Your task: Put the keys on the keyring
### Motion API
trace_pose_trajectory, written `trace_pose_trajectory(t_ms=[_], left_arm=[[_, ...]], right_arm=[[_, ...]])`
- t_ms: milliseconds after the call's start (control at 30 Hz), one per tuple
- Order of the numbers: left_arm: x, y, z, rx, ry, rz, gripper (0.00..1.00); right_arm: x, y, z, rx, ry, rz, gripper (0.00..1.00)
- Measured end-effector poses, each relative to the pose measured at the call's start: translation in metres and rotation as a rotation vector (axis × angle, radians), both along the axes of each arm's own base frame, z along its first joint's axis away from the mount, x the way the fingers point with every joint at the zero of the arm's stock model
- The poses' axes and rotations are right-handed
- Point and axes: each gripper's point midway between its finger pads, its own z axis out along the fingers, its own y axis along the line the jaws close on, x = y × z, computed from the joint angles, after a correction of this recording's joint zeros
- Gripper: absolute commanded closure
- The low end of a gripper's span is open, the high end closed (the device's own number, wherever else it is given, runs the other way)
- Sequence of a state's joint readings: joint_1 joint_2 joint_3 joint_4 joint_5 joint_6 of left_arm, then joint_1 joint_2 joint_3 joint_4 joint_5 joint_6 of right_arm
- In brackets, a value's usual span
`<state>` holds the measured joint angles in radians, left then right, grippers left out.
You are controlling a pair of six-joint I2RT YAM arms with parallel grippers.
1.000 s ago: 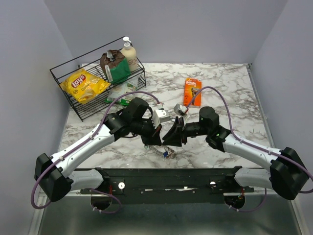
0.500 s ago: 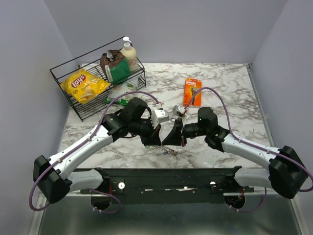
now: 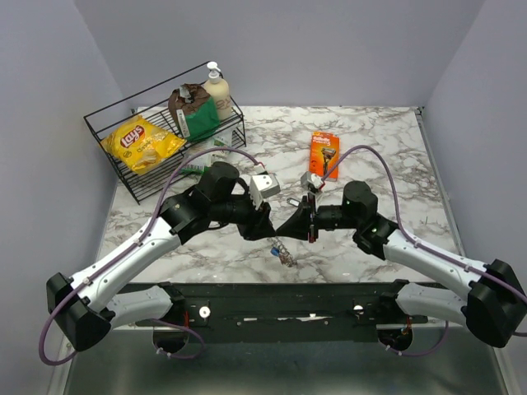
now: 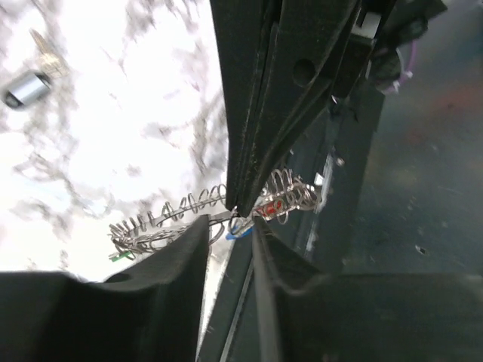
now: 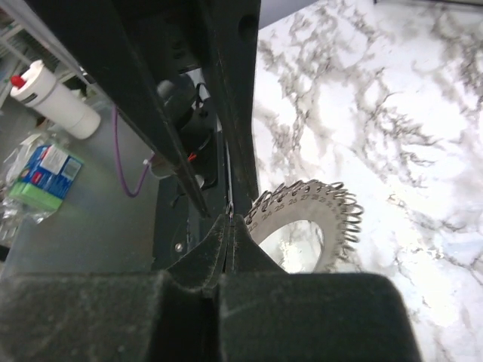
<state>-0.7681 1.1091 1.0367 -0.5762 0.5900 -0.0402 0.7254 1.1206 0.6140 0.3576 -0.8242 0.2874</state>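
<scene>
Tightly, right gripper [image 5: 229,220] pinches keyring [image 5: 293,207] — table-edge [image 3: 333,274] close.

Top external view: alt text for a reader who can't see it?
Left claw and right claw meet tip to tip at the keyring near the front edge of the marble table. Behind: a wire basket holding a Lay's bag, and an orange razor pack.

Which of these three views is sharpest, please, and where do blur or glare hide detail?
Top external view: evenly lit and sharp, though the keyring is tiny there. Left wrist view: the marble table is blown out to white and smeared, while the keyring is fairly crisp. Right wrist view: the near foreground is dark and underexposed, yet small numbers on the keyring are legible.
</scene>
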Motion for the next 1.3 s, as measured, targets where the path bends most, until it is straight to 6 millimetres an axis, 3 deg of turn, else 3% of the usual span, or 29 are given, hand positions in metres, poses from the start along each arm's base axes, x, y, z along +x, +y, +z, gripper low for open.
trace_pose_trajectory(t_ms=[133,367,767,1033,1300], left_arm=[[0.011,-0.001,0.022,-0.065,-0.073,0.066,0.4],[0.02,0.003,0.044,-0.171,-0.145,0.162,0.31],[0.023,0.0,0.095,-0.512,-0.164,0.159,0.35],[0.0,-0.007,0.127,-0.692,-0.119,-0.047,0.39],[-0.014,-0.014,0.127,-0.709,-0.058,-0.187,0.46]], right_arm=[[0.003,-0.004,0.01,0.022,-0.032,-0.04,0.99],[0.009,-0.01,0.026,0.058,-0.074,-0.111,0.99],[0.007,-0.035,0.09,0.283,-0.288,-0.248,0.99],[0.0,-0.043,0.105,0.403,-0.378,-0.257,0.99],[-0.008,-0.044,0.115,0.504,-0.415,-0.224,0.99]])
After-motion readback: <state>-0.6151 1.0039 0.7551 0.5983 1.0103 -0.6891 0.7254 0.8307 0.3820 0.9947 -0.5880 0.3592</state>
